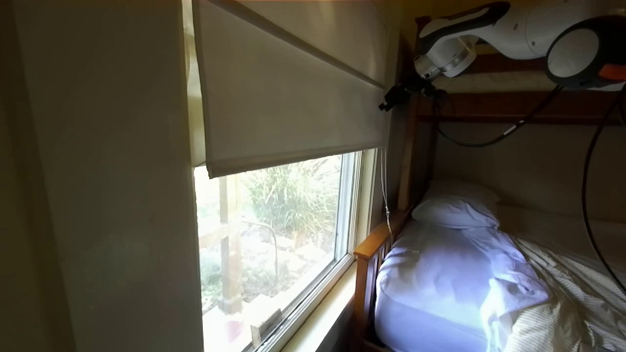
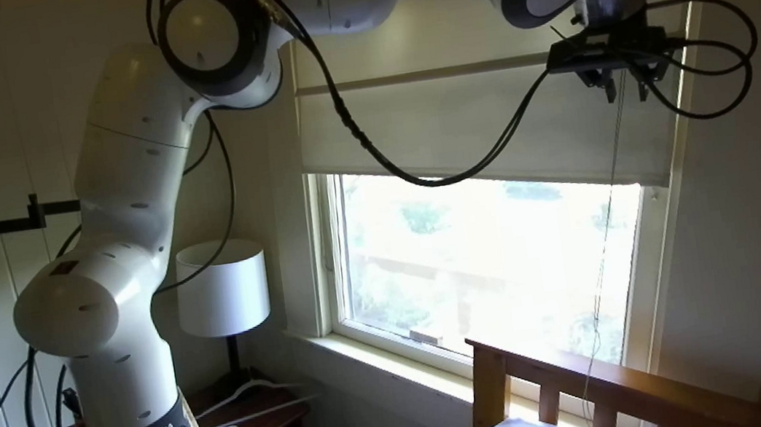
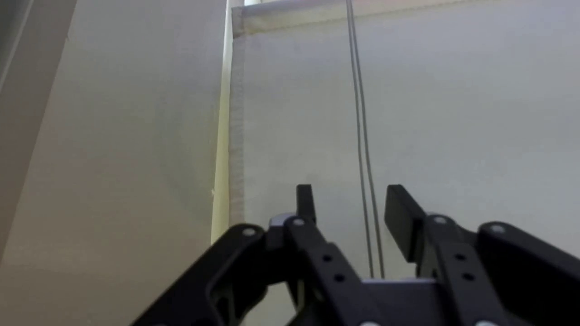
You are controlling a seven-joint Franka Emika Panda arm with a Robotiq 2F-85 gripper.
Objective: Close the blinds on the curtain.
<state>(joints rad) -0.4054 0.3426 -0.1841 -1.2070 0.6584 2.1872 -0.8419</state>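
The blinds are a wide beige-grey fabric shade, seen in both exterior views (image 1: 293,102) (image 2: 427,119) and in the wrist view (image 3: 294,113). They cover the upper part of the window, and their straight bottom edge hangs above the lower glass. Two thin cords (image 3: 360,117) hang in front of the fabric and run down past the sill in an exterior view (image 2: 607,235). My gripper (image 3: 351,199) is open at one side of the shade, near its upper part (image 2: 627,95) (image 1: 383,106). The cords pass between its fingers in the wrist view; how far off they are I cannot tell.
A wooden bed end (image 2: 542,383) stands before the window's lower part, with a bed (image 1: 435,278) behind it. A bunk frame (image 1: 489,105) is close to the arm. A white lamp (image 2: 223,289) stands near the robot base. A black cable (image 2: 412,176) loops below the arm.
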